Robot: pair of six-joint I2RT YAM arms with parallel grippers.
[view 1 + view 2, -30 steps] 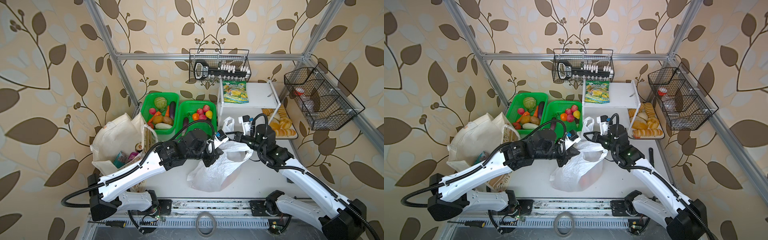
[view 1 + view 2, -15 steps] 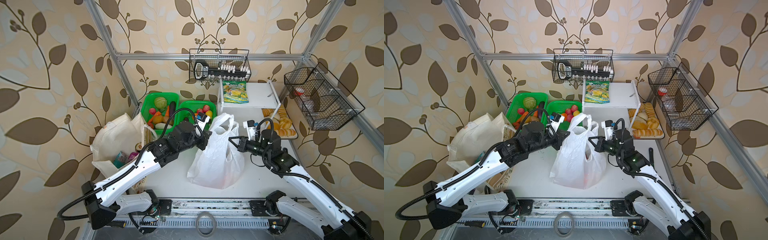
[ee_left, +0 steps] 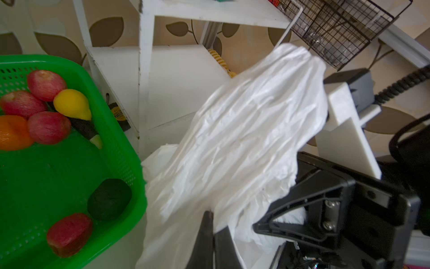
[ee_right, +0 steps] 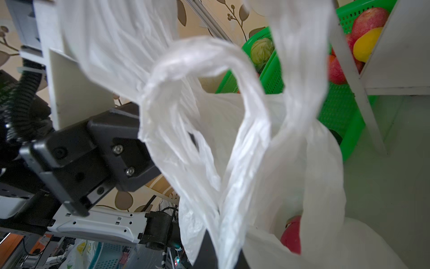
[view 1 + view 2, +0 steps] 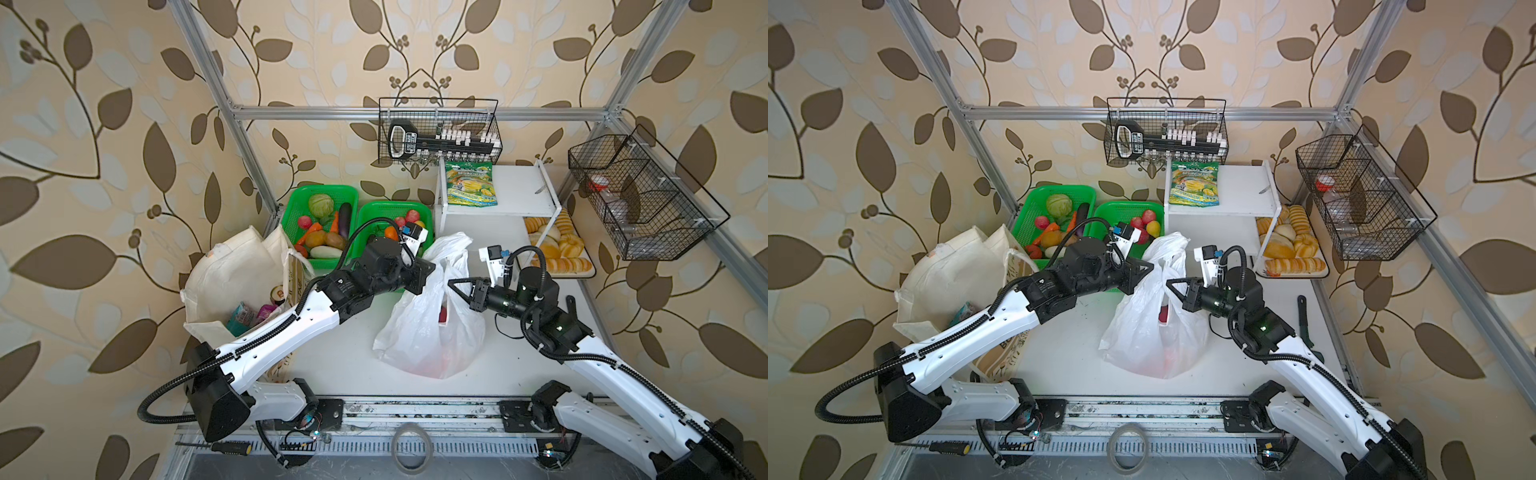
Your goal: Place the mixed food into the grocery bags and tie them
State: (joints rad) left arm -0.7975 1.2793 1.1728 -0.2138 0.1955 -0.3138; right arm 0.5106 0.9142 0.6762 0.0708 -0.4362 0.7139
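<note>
The white plastic carrier bag (image 5: 428,328) (image 5: 1154,328) stands upright at mid-table, with something red, perhaps the dragon fruit (image 4: 292,233), inside. My left gripper (image 5: 431,266) (image 3: 213,215) is shut on one bunched handle. My right gripper (image 5: 451,284) (image 4: 222,240) is shut on the other looped handle (image 4: 202,76). The two tips face each other a short gap apart above the bag's mouth. At the left the cream cloth tote (image 5: 232,270) holds the blue pouch (image 5: 241,319), the purple packet (image 5: 268,311) and the green can (image 5: 277,294).
Two green baskets (image 5: 291,199) (image 3: 111,130) of toy fruit and vegetables stand behind the bag. A white shelf (image 5: 519,195) carries a green-yellow snack pouch (image 5: 471,185), with sliced bread (image 5: 557,249) beside it. Wire baskets (image 5: 640,195) hang at the back and right.
The slumped bag has been pulled upright by its handles. Since then both grippers have moved closer together above the bag's mouth, still shut.
</note>
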